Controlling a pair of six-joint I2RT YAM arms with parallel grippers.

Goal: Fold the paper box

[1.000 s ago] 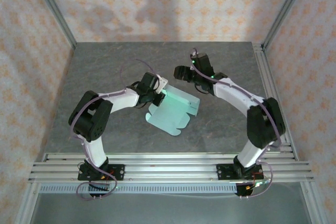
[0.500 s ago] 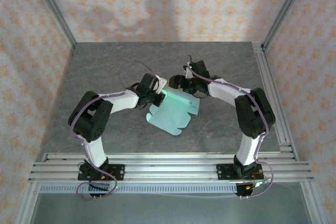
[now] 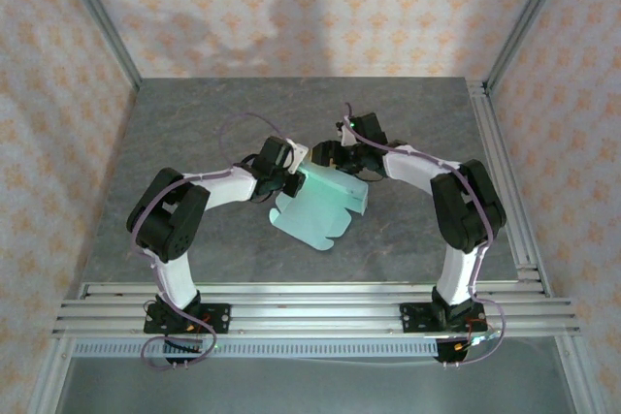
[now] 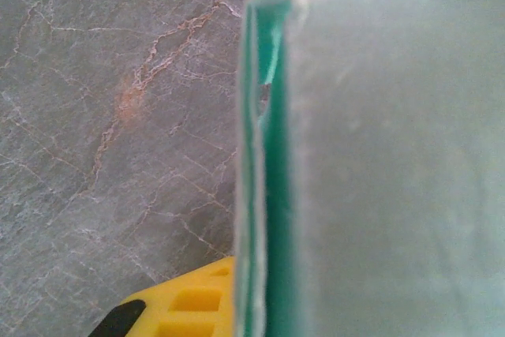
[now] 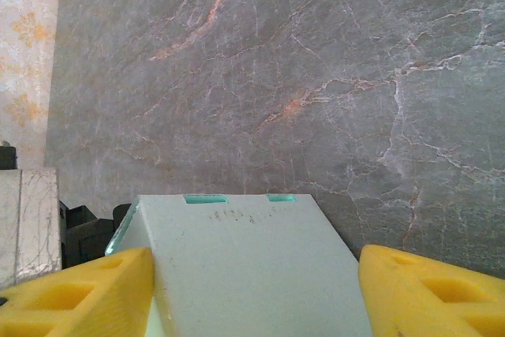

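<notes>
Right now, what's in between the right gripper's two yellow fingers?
The paper box: its pale panel sits between the yellow fingers in the right wrist view, with the jaws standing wide around it.

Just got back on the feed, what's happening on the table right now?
Both arms are working the paper box, a partly folded mint card sheet between them. The left tool has the sheet's left edge between its fingers; whether it clamps is unclear. The right tool is open, its fingers either side of a raised panel at the far edge.
</notes>
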